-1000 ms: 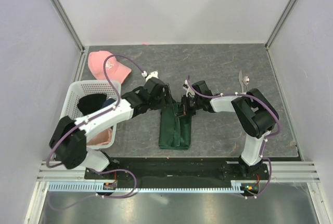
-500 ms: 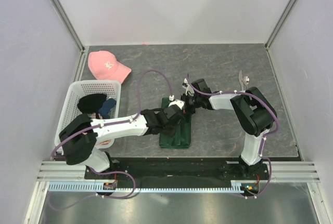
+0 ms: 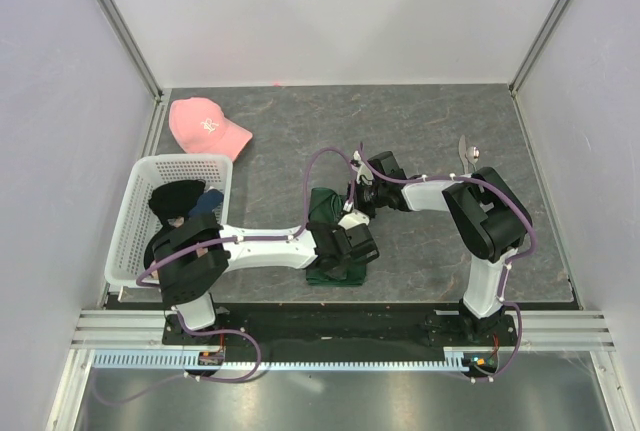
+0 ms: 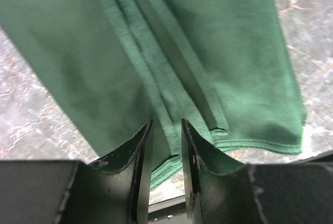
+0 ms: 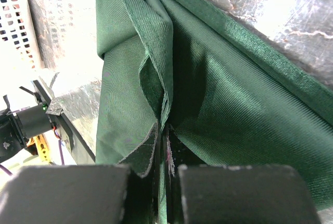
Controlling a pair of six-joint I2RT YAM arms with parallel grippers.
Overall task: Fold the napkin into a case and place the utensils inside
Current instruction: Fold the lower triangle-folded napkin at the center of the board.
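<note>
**Folding step in hand; utensils not yet loaded.**

I find the napkin (image 3: 324, 203) lying mid-way across the bench (image 3: 420, 121) as a narrow lengthwise fold. The right claw (image 5: 165, 146) is clamped on gathered cloth at its far end. The left claw (image 4: 166, 146) straddles a ridge at the near hem, fingers narrowly apart; I cannot tell whether it bites. The utensils (image 3: 467, 155) lie well apart, far right. In my judgement the next move calls for flattening the pocket, then releasing.

The dark grey, marbled table (image 3: 420, 131) carries four things: a pink cap (image 3: 205, 126) at its far left corner, a white basket (image 3: 140, 213) along the left edge, the folded green napkin (image 3: 323, 201) near the middle, and the utensils (image 3: 467, 156) together toward the far right, well apart from the napkin.
</note>
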